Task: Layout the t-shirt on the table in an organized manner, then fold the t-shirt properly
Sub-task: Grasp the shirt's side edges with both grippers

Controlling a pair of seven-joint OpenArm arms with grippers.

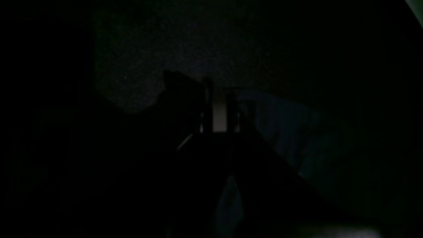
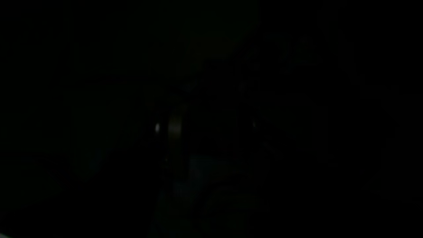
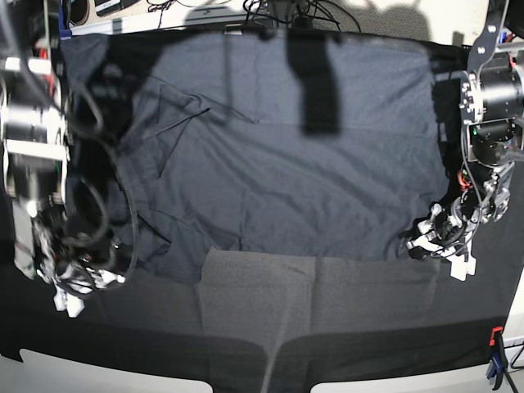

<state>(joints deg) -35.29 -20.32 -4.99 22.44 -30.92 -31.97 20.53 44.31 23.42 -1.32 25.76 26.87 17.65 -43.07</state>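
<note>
The dark navy-grey t-shirt (image 3: 278, 164) lies spread wide over the black-clothed table (image 3: 327, 319), creased near its left side. My left gripper (image 3: 419, 243) sits low at the shirt's lower right corner, shut, with the fabric edge ending at its fingertips. The left wrist view is very dark: the gripper (image 1: 219, 112) shows narrow, with bluish t-shirt fabric (image 1: 284, 132) just right of it. My right gripper (image 3: 72, 293) hangs by the shirt's lower left edge, tangled among cables, and its jaws are not readable. The right wrist view is nearly black.
The right arm's body and cable loops (image 3: 82, 221) cover the shirt's left edge. An orange and blue clamp (image 3: 495, 360) grips the table's front right corner. White table edges (image 3: 106, 368) show along the front. Bare black cloth lies in front of the shirt.
</note>
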